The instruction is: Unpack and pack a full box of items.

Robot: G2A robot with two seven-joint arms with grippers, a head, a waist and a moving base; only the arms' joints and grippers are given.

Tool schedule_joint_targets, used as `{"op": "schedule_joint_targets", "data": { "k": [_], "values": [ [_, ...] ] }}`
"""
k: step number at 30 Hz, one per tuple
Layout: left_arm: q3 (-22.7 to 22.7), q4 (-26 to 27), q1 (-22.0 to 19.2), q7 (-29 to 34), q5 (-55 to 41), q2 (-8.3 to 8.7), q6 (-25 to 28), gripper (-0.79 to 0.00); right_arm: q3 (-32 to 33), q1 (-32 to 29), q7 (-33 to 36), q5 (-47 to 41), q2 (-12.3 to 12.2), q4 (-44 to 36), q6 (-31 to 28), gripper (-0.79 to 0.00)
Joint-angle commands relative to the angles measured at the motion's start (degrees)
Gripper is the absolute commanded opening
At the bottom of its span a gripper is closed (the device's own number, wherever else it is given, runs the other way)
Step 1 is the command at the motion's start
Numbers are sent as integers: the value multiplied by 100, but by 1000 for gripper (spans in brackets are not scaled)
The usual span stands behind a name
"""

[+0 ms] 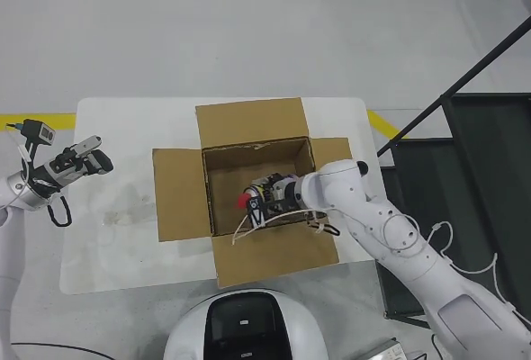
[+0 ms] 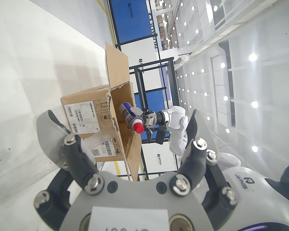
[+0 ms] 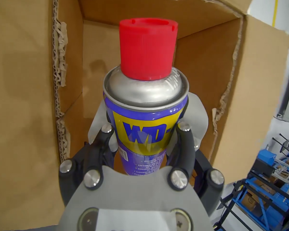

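Note:
An open cardboard box stands mid-table with its flaps spread. Over its opening my right gripper is shut on a blue and yellow spray can, which lies sideways with its red cap pointing toward the left flap. In the right wrist view the spray can sits between the gripper's fingers, the red cap facing the box's inner wall. My left gripper hangs open and empty over the table's left edge. Its wrist view shows that open gripper, the box and the spray can.
The white table has bare surface left of the box. A black metal stair frame stands close on the right. A yellow floor line runs behind the table.

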State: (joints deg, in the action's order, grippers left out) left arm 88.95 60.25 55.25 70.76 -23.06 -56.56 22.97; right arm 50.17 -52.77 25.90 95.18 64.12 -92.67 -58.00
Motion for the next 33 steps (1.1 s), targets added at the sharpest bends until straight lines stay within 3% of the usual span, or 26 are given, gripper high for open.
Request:
{"op": "schedule_joint_targets", "data": {
  "k": [1,7,8,9,10,11,18,23,27,33],
  "values": [
    [0,0,0,0,0,0,0,0,-212,150,137,-200,6,133,0,-785],
    [0,0,0,0,0,0,0,0,-636,536,399,-712,19,586,0,-785],
    [0,0,0,0,0,0,0,0,-680,591,417,-771,23,653,0,-730],
    [0,0,0,0,0,0,0,0,-715,634,434,-834,27,725,0,-533],
    [0,0,0,0,0,0,0,0,-751,674,459,-878,31,786,0,-237],
    [0,0,0,0,0,0,0,0,-783,704,480,-931,36,851,0,0],
    [0,0,0,0,0,0,0,0,-943,873,485,-1223,40,1063,0,0],
    [0,0,0,0,0,0,0,0,-722,827,253,-1300,-27,925,24,0],
    [0,0,0,0,0,0,0,0,-304,637,-438,-1353,-143,628,88,0],
    [0,0,0,0,0,0,0,0,790,-150,-1898,-1371,-439,209,352,0]
  ]
}}
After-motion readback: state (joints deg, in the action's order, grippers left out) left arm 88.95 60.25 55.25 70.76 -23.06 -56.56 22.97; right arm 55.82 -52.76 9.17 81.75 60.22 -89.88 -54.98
